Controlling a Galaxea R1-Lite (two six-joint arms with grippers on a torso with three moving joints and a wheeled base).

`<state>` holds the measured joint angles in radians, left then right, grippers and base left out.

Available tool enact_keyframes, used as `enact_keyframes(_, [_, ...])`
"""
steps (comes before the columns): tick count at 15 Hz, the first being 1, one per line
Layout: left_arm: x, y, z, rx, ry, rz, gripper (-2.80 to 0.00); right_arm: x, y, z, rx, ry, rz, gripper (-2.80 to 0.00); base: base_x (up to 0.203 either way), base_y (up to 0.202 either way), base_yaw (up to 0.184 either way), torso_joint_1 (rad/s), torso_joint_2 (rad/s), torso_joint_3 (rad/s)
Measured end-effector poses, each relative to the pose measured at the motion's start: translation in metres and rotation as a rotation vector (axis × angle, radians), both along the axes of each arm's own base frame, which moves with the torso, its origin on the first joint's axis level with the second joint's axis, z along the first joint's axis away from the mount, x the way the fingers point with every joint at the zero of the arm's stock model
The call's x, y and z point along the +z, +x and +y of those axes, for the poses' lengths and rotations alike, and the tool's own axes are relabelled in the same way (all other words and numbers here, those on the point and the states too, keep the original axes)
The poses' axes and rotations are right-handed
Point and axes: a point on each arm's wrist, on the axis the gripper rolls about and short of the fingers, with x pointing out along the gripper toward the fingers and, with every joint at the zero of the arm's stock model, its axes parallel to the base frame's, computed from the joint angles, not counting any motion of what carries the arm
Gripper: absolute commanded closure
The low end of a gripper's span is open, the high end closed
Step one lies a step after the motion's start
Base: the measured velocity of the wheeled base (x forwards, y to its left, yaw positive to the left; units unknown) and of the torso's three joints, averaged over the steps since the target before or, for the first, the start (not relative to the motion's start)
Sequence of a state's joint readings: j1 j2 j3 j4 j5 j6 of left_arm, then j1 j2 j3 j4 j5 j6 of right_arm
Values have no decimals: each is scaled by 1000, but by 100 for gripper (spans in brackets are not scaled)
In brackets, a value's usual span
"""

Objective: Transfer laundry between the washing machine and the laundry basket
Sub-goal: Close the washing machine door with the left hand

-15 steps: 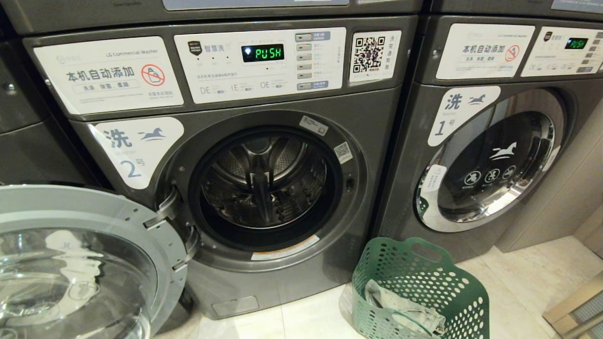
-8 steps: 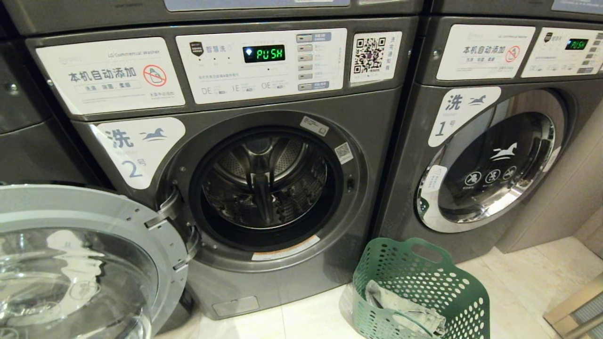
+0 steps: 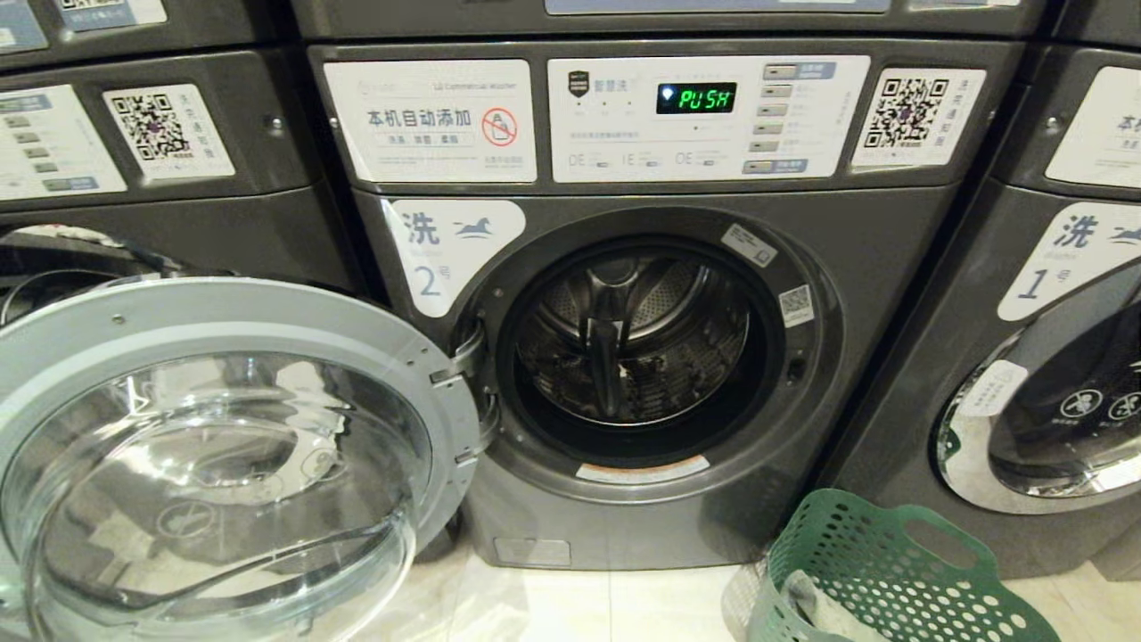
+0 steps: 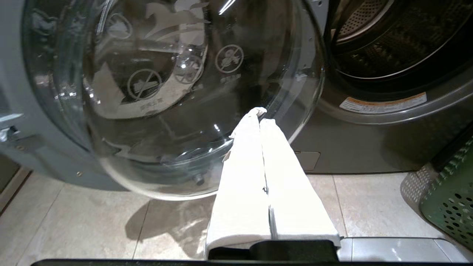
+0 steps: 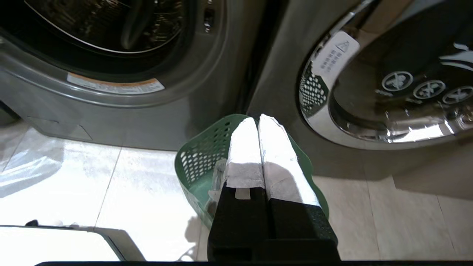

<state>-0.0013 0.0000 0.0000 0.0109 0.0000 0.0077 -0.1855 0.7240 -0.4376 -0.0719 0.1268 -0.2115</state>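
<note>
Green laundry basket (image 3: 900, 571) holds the laundry (image 3: 824, 615) beside open washing machine (image 3: 651, 357) 2; right gripper (image 5: 258, 122) above it, left gripper (image 4: 259, 112), both pressed closed, empty.

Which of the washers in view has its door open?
The washing machine labelled 2, in the middle: its glass door is swung open, baring the drum. Washer 1 beside it is shut.

Left claw (image 4: 260, 114) pressed closed, empty, low; right claw (image 5: 257, 122) pressed closed, empty, angled downward.

Washer (image 3: 874, 267) dk grey w/ white labels, green display; basket (image 3: 891, 571) green w/ round holes; laundry (image 3: 824, 615) grey-olive; fingers (image 5: 245, 155) white.
</note>
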Motion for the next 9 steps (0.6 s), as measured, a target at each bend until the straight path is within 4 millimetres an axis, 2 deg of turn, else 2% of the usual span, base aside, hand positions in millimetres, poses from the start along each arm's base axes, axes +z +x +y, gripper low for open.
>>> enact_keyframes(5, [0,0,0,-1,1,0,0,-4,1,0,-8,-9,-15,0,-13,0,0,1,-1,2])
enact_keyframes(9, [0,0,0,0,0,0,0,-4,1,0,-7,-9,-15,0,-187,0,2,2,4,4])
